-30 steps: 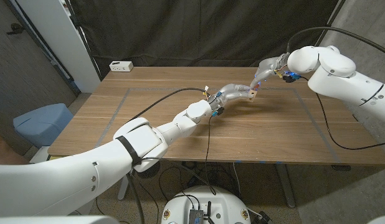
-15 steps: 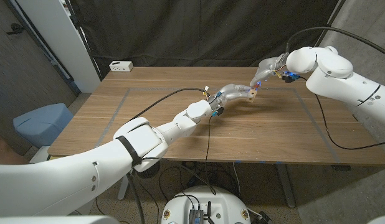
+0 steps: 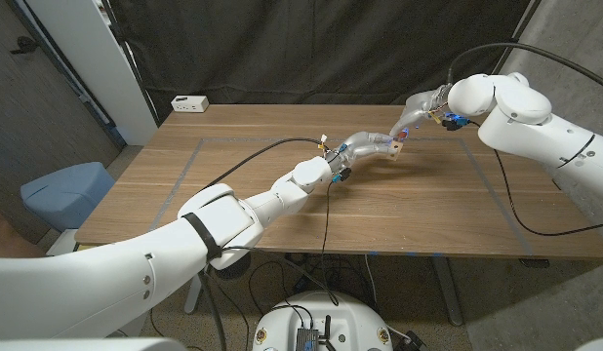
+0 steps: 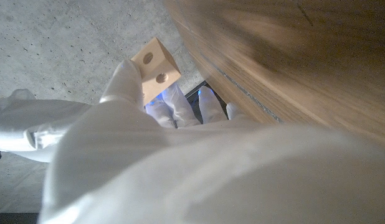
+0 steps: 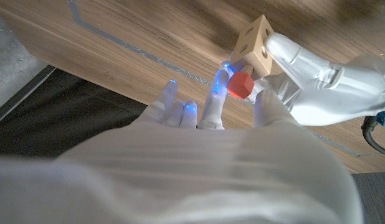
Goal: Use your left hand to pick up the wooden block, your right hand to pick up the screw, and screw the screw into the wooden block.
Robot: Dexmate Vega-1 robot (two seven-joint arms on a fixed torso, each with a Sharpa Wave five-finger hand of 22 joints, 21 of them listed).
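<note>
Above the far part of the surface [image 3: 282, 166], in the head view, both arms reach in and the left robot hand [image 3: 368, 147] meets the right robot hand [image 3: 419, 109]. In the left wrist view the left grips the block [image 4: 156, 68] at its fingertips. In the right wrist view the right pinches the red-headed screw [image 5: 240, 84] against the block's face.

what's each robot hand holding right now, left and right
Left robot hand: holds the wooden block off the table.
Right robot hand: pinches the red-headed screw against the block.
</note>
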